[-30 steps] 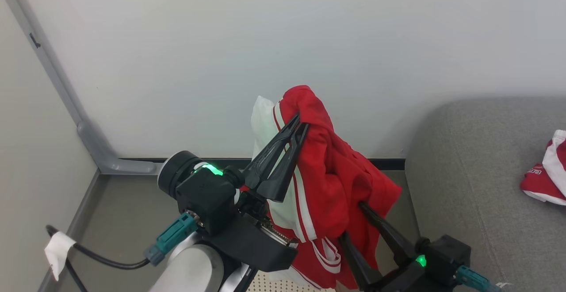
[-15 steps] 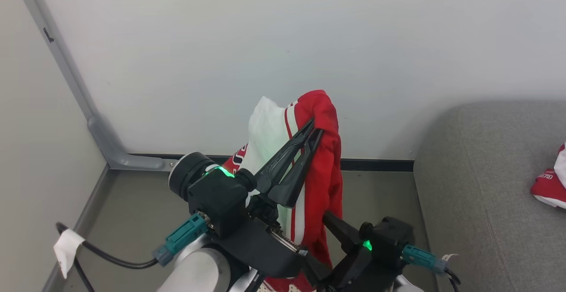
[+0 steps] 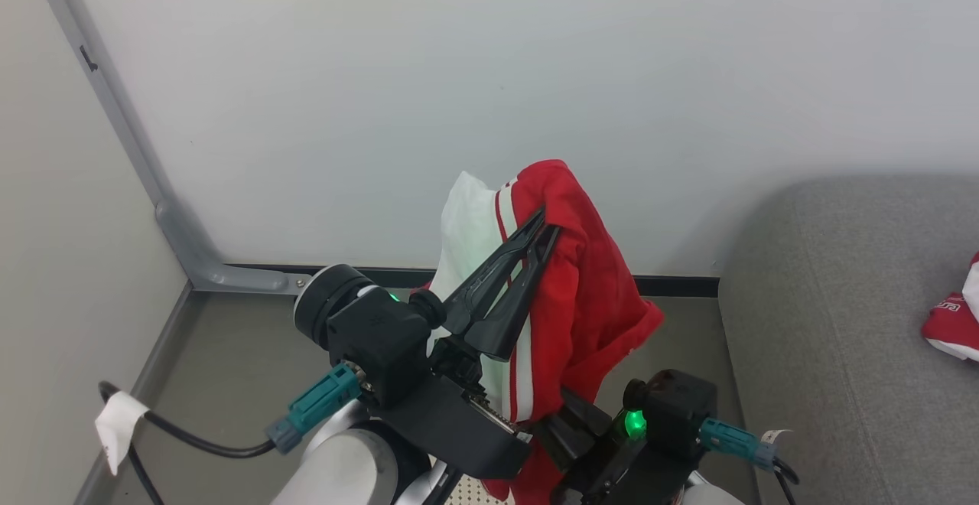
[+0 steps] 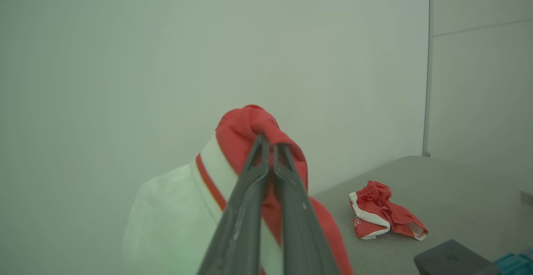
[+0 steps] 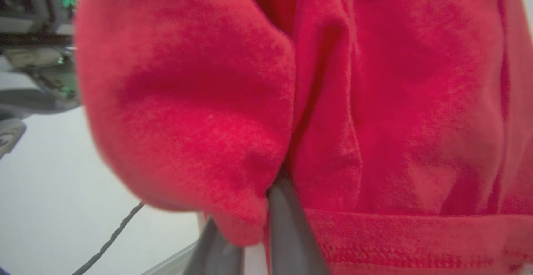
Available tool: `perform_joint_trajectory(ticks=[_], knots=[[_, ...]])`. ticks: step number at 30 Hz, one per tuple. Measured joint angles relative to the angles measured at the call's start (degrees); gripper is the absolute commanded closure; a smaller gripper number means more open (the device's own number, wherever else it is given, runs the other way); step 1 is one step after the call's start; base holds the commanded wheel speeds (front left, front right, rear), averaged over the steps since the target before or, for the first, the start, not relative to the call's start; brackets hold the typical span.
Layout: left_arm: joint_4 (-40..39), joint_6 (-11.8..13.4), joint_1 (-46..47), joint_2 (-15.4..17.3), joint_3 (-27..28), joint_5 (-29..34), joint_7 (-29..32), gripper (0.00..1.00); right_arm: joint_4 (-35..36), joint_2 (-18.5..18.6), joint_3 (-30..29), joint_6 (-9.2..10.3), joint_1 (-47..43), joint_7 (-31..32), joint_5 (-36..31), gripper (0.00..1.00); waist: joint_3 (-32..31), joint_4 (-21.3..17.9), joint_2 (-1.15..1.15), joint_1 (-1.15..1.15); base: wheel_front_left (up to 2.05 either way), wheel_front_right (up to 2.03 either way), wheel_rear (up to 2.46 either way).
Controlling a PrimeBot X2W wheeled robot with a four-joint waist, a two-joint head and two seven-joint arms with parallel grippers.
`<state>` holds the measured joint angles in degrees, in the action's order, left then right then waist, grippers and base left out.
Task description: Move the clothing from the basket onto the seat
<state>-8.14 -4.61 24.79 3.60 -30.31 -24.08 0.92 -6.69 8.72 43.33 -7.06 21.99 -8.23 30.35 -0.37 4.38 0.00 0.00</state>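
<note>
Crumpled red-and-white clothing (image 3: 585, 275) in pinch of left gripper (image 3: 547, 223); right gripper (image 5: 254, 233), state unclear.

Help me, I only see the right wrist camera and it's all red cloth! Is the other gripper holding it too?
Observer: Yes, the left gripper is shut on the red garment, near its top.
Operator: Has anything been moved over yet?
Observer: One red and white piece lies on the grey seat.
Operator: Where is that seat?
Observer: In the head view, off to the robot's right.
</note>
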Motion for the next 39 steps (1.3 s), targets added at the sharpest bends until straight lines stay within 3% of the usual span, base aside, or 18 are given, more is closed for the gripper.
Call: perform_joint_trajectory(ticks=[12, 14, 16, 17, 23, 39], knots=[[-2.1, 0.6, -0.7, 0.9, 0.5, 0.0, 0.8, 0.99, -0.7, 2.5, -2.0, 0.00, 1.5, -2.7, 0.3, 1.00, 0.4, -1.1, 0.00, 0.00, 0.00, 0.00, 0.00], [-2.4, 0.7, -1.0, 1.2, 0.5, 0.0, 1.1, 0.62, -0.9, 3.3, -2.9, -0.01, 1.9, -3.0, 0.3, 1.00, 0.6, -1.4, 0.00, 0.00, 0.00, 0.00, 0.00], [-2.4, 0.8, -1.8, 1.3, 0.4, 0.0, 1.4, 0.15, -0.9, 4.0, -4.1, -0.01, 2.2, -3.3, 0.3, 1.00, 0.7, -1.7, 0.00, 0.00, 0.00, 0.00, 0.00], [-2.4, 0.9, -1.9, 1.5, 0.4, 0.0, 1.6, 0.00, -1.0, 4.3, -4.6, 0.00, 2.2, -3.5, 0.3, 1.00, 0.8, -1.9, 0.00, 0.00, 0.00, 0.00, 0.00], [-2.7, 1.1, -3.3, 2.0, -0.5, 0.0, 2.4, 0.00, -1.3, 6.2, -7.7, 0.52, 2.3, -4.3, 0.2, 1.00, 1.1, -2.7, 0.00, 0.00, 0.00, 0.00, 0.00], [-3.7, 1.1, -9.7, 4.4, -5.1, 1.2, 4.5, 0.00, -1.2, 12.4, -17.5, 4.35, 3.3, -5.5, -0.1, 1.00, 1.7, -5.2, 0.00, 0.00, 0.00, 0.00, 0.00]])
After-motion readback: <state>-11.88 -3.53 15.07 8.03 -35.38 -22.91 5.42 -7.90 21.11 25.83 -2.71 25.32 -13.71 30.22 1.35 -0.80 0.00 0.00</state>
